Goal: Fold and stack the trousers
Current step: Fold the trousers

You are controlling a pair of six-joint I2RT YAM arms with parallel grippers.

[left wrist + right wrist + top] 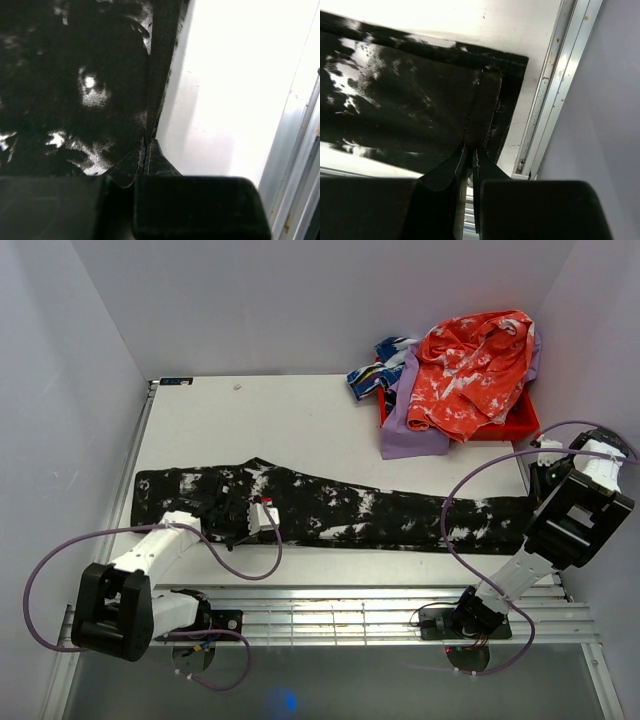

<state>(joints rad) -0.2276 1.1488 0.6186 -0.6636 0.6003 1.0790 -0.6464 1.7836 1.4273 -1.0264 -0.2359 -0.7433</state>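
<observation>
Gripping: trousers (340, 515), flat across table (300, 420); left gripper (146, 144) clamped on near edge, right gripper (471, 150) clamped on right-end hem. Advice: raise both together, fabric taut, fold squarely.

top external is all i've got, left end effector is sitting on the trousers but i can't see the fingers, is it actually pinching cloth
observer: Yes. In the left wrist view the left end effector is shut on a raised ridge of the trousers, right at the fabric edge beside bare table.
operator: and the right one, can't make it out past the arm
observer: The right wrist view shows the right end effector shut on a pinched fold near the corner of the trouser end, close to the metal rail.
</observation>
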